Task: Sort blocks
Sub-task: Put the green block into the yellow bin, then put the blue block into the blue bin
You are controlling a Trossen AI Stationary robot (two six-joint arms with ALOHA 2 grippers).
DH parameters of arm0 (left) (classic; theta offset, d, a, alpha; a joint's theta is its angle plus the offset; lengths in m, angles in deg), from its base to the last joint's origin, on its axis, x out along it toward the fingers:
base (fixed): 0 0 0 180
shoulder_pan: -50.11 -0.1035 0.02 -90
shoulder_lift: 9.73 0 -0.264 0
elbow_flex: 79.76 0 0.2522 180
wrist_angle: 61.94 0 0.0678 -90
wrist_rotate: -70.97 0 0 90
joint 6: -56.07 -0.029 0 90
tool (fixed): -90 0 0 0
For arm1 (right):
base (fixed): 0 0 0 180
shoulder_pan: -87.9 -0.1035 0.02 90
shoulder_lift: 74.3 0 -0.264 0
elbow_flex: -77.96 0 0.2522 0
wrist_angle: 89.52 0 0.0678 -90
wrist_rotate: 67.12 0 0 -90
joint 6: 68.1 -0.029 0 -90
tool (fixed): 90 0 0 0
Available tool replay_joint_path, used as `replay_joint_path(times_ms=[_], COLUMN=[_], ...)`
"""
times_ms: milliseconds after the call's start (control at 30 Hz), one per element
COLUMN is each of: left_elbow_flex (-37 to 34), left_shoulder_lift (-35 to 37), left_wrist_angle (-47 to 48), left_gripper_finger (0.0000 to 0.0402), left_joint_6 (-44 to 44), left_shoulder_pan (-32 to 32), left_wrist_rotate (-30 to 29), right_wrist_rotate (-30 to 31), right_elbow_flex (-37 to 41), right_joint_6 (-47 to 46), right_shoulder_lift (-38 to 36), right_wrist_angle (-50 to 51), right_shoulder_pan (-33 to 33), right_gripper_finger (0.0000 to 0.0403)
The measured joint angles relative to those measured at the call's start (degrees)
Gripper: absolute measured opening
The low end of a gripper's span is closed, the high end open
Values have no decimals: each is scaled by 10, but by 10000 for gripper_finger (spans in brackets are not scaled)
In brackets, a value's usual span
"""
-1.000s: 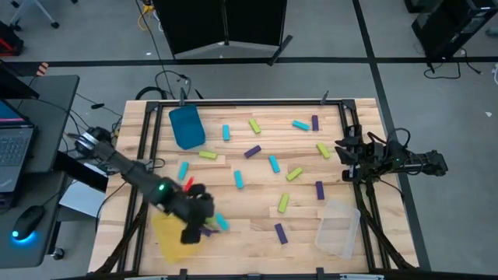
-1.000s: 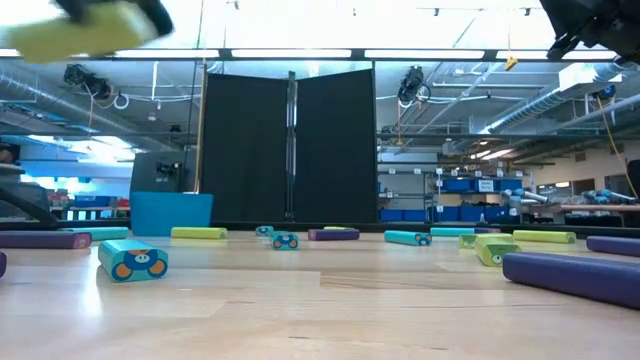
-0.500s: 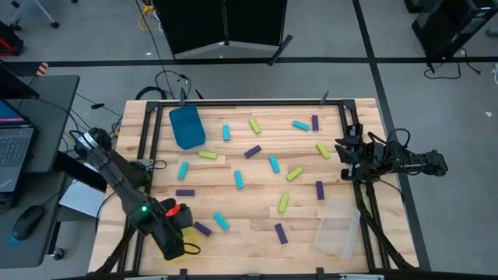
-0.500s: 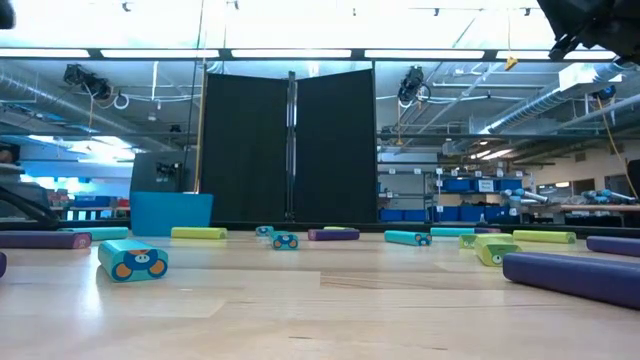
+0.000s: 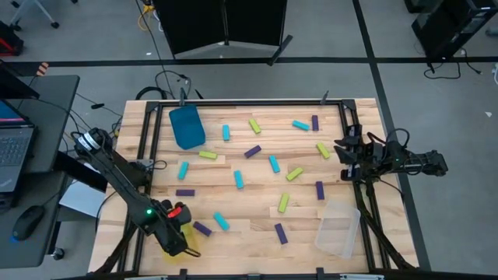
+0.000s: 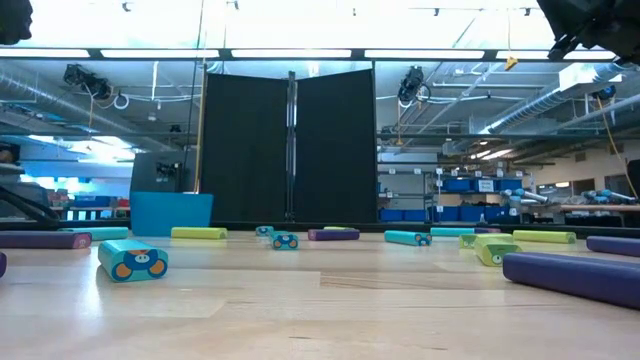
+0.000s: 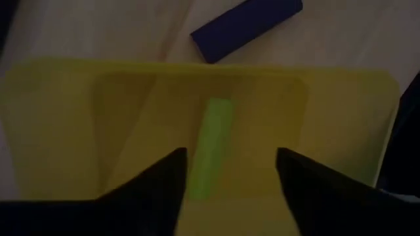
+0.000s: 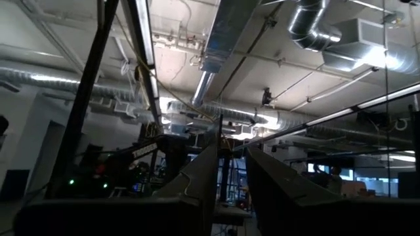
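My left gripper (image 5: 177, 239) hangs open over the yellow bin (image 5: 189, 250) at the table's near left corner. In the left wrist view a lime block (image 7: 211, 147) lies on the floor of the yellow bin (image 7: 328, 131), below the gap of my left gripper (image 7: 230, 157) and clear of both fingers. Cyan, lime and purple blocks (image 5: 241, 179) lie scattered flat on the wooden table. My right gripper (image 5: 340, 159) waits at the table's right edge with its fingers nearly together and nothing between them (image 8: 231, 147).
A purple block (image 7: 246, 26) lies just beyond the yellow bin. A teal bin (image 5: 187, 126) stands at the far left and a clear bin (image 5: 338, 225) at the near right. A cyan block (image 6: 132, 260) lies close to the low camera. Black frame rails edge the table.
My left gripper has swung from beside the near blocks toward the table's near left corner and now hangs over the yellow bin. The yellow thing it carried high in the low view has left that picture.
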Motion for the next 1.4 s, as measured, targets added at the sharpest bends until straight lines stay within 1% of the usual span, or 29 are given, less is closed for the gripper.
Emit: replay_joint_path(times_ms=[100,167,267,333,433,533,633,667,733,800,833,900,967,1033,1100,1133,1200,1300,1400], left_elbow_flex=[0,0,20,43,80,112,128,129,129,129,129,124,119,113,102,96,86,78,78], left_shoulder_lift=[1,2,9,21,41,60,74,76,78,78,78,79,79,79,79,79,79,79,79], left_wrist_angle=[-3,-6,-5,-5,5,26,60,74,100,135,144,150,156,168,169,170,167,164,158], left_gripper_finger=[301,316,323,320,309,296,284,280,272,265,262,257,252,250,249,249,248,248,248], left_joint_6=[0,-2,-16,-33,-77,-143,-187,-200,-213,-210,-202,-182,-158,-134,-116,-110,-107,-94,-90], left_shoulder_pan=[0,0,0,0,0,0,-4,-9,-21,-35,-45,-68,-94,-118,-136,-143,-152,-153,-143], left_wrist_rotate=[0,6,6,-26,-119,-233,-386,-439,-519,-568,-587,-615,-629,-629,-627,-624,-619,-616,-626], right_wrist_rotate=[1,1,1,16,46,73,116,139,195,245,259,266,263,236,187,152,76,-40,-124], right_elbow_flex=[0,0,0,-9,-33,-60,-99,-114,-155,-203,-230,-287,-342,-396,-440,-459,-485,-502,-503], right_joint_6=[-8,-9,-9,-9,-8,0,6,7,6,-12,-29,-70,-116,-148,-161,-162,-153,-129,-106], right_shoulder_lift=[0,0,0,7,38,88,149,168,212,255,276,321,369,416,461,482,521,576,625], right_wrist_angle=[7,9,20,47,97,102,104,116,162,234,278,366,456,541,598,615,630,635,646], right_shoulder_pan=[0,0,0,0,0,0,0,0,1,7,14,37,68,110,159,186,243,329,411], right_gripper_finger=[94,94,94,93,90,90,94,96,101,108,112,117,122,129,140,146,159,177,193])
